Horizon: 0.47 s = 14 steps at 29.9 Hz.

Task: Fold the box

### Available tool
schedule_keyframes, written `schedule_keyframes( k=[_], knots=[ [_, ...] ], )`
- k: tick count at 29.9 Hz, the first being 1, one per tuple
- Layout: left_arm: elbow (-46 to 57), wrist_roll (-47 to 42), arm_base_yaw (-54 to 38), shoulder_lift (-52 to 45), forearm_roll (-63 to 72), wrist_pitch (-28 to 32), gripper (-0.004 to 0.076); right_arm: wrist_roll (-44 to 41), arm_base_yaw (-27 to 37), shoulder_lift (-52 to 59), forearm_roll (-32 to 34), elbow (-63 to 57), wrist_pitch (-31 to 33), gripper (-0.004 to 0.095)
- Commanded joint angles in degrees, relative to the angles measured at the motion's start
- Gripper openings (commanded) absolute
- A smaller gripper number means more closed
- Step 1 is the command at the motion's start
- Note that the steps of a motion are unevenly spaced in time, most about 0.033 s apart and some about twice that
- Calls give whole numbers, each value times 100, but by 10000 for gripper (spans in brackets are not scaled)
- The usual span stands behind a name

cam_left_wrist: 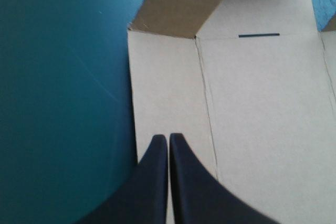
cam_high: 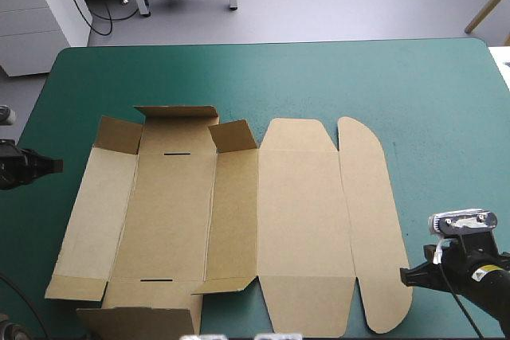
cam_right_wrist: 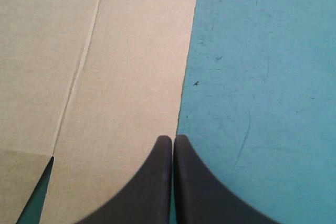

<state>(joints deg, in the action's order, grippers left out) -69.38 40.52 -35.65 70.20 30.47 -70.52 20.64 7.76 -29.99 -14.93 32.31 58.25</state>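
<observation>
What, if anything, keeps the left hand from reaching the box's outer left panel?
Probably nothing, so yes: the left hand, shut, points at the box's outer left panel from beside its edge, and only bare teal-green cover lies between.

The table's teal-green cover (cam_high: 382,85) was lit unevenly from above in the high view, darker at the left and brighter at the right, and no glare was seen on it. Only narrow, soft shadows were cast by the raised corner flaps (cam_high: 233,136) of the box (cam_high: 303,220), a flat cut sheet of brown board. In the left wrist view the flat panels were rendered very pale, one raised flap (cam_left_wrist: 181,6) was left darker in its own shade, and the cover was dimmed away from the board. In the right wrist view fine scratches (cam_right_wrist: 247,129) on the cover were picked out by the light. Little light was caught by the broad black fin-shaped fingers, pressed together, of the left gripper (cam_left_wrist: 168,139) and the right gripper (cam_right_wrist: 172,139).
</observation>
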Motion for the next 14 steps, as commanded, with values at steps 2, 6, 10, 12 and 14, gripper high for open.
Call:
schedule_keyframes(
  k=[2, 6, 10, 12, 14],
  knots=[
    [-570, -194, 25, -136, 28, -367, -10, 20, -14, -14, -69, 149, -283, -14],
    [-545, -194, 25, -136, -83, -367, -10, 20, -14, -14, -69, 149, -283, -14],
    [-536, -194, 25, -136, -293, -316, -8, 20, -14, -14, -69, 149, -292, -14],
    [-536, -279, 25, -125, -372, -265, 14, 20, -14, -14, -69, 149, -292, -14],
    [-536, -346, 25, -125, -390, -179, 90, 20, -14, -14, -69, 149, -292, -14]
  ],
)
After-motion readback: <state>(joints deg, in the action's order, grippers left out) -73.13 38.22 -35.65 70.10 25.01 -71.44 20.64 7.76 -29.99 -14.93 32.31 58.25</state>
